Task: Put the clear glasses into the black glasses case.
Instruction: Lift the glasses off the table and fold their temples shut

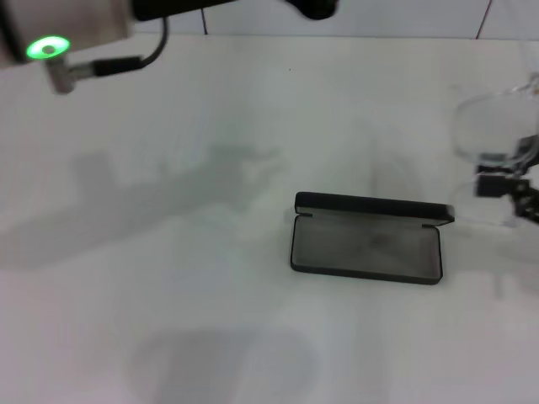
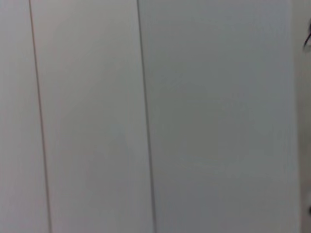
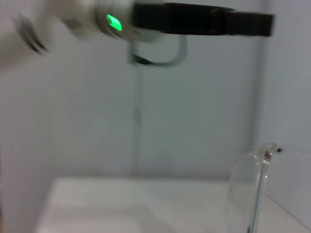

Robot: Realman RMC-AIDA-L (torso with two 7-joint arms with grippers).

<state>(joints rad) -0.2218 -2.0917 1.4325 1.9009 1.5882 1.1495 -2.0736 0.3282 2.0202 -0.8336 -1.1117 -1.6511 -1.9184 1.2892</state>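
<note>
The right gripper (image 1: 515, 181) is at the right edge of the head view, lifted off the table (image 1: 210, 278), and it is clamped on the glasses (image 1: 488, 135). The black fingers pinch the clear frame at its middle, so the lenses show one above and one below the fingers in the head view, held clear of the table top as far as the faint outline lets me judge. In the right wrist view the glasses (image 3: 252, 194) show as a clear curved lens with a small metal hinge at its top corner, upright and close to that arm's camera (the arm's own fingers do not show there).

The case (image 1: 368, 237) lies on the table to the left of the right gripper and a little nearer the robot, near it but not touching. It is open: the lid stands up along the far side, and the grey-lined tray faces upward with nothing in it. The glasses are off to the gripper's side of the case, not over the tray.

The left gripper (image 1: 316, 8) is high at the top edge of the head view, far from the case and well to the left of the right gripper; only a dark tip of it shows, and I cannot tell whether it is released or clenched. Its wrist, with a green light, sits at the top left corner. The left wrist view shows only pale wall panels (image 2: 146, 116) with thin seams.
</note>
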